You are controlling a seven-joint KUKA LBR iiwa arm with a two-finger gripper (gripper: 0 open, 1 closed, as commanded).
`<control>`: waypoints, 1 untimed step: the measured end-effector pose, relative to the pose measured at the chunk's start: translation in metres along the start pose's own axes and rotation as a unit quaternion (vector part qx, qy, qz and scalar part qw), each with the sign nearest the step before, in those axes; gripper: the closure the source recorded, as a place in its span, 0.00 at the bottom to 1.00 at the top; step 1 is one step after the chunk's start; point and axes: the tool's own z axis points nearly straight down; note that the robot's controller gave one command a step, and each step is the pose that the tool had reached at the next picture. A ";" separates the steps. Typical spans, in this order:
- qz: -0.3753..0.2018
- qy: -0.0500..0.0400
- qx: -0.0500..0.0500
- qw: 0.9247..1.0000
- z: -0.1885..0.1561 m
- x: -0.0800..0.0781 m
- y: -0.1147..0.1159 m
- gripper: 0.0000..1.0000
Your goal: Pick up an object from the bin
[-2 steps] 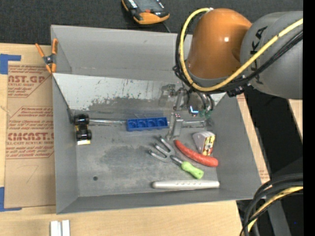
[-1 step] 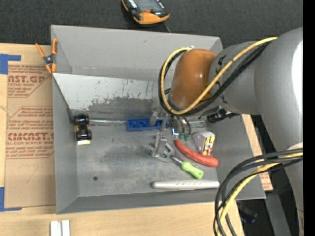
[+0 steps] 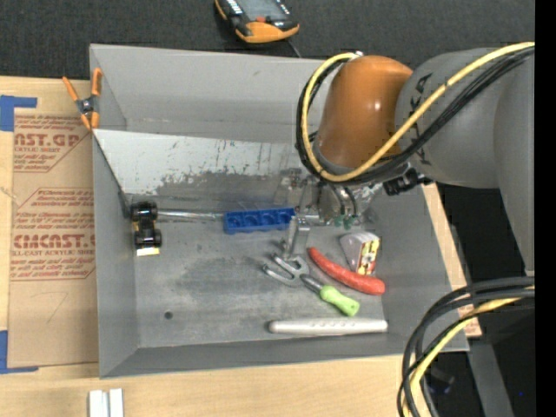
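over the right half of the grey metal bin reaches the robot arm, the biggest thing here. its orange cover and looped yellow cables sit above the back right part of the bin floor. under the cover the gripper hangs low near the middle of the floor, right at the right end of a long blue toy brick. whether it touches the brick, and whether it is open or closed, cannot be told. nothing can be seen held in it.

along the front edge of the floor, toward the right, lies a pale grey bar. behind it, near the right wall, a red curved handle lies slantwise. left of that rests a metal tool, just below the gripper. a small screwdriver with a green handle lies between the tool and the bar. a black toy car sits against the left wall, with a thin rod running from it toward the brick. a little clear packet with red and yellow inside lies just behind the red handle.
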 end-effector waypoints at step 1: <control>0.073 0.007 0.000 0.997 0.062 0.041 -0.042 0.00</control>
